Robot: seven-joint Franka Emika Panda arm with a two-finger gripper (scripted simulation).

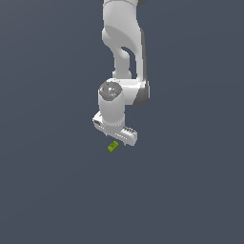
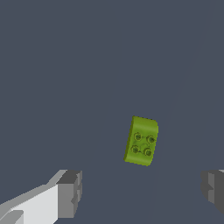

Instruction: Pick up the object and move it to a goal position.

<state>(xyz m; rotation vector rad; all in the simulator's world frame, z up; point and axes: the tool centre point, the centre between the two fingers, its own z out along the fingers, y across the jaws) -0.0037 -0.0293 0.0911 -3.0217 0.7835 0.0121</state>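
Lime-green against the dull slate counter (image 1: 52, 190), the object (image 1: 113, 147) lies flat with four darker round marks on its upper face, just beside my tool (image 1: 116, 136) in the exterior view and peeking out from under its lower edge. Nothing else sits near it.

From the wrist view the object (image 2: 141, 141) lies ahead of the line between my two fingers rather than between them, though about midway from side to side, so I am not yet centred over it. Its long axis runs roughly away from the camera, tilted only slightly, which puts it about crosswise to the line joining my fingers; that is a fair orientation, since closing would then squeeze across its short width.

My tool (image 2: 141, 190) is released and spread wide, the grey pads (image 2: 70, 192) standing well apart at either side of the frame, with far more gap than this small block needs. It holds nothing and touches nothing; how high it hangs above the block I cannot tell.

I judge the pick has not begun in earnest. The coming move calls for a small shift to bring the block between the pads, then a descent and a close.
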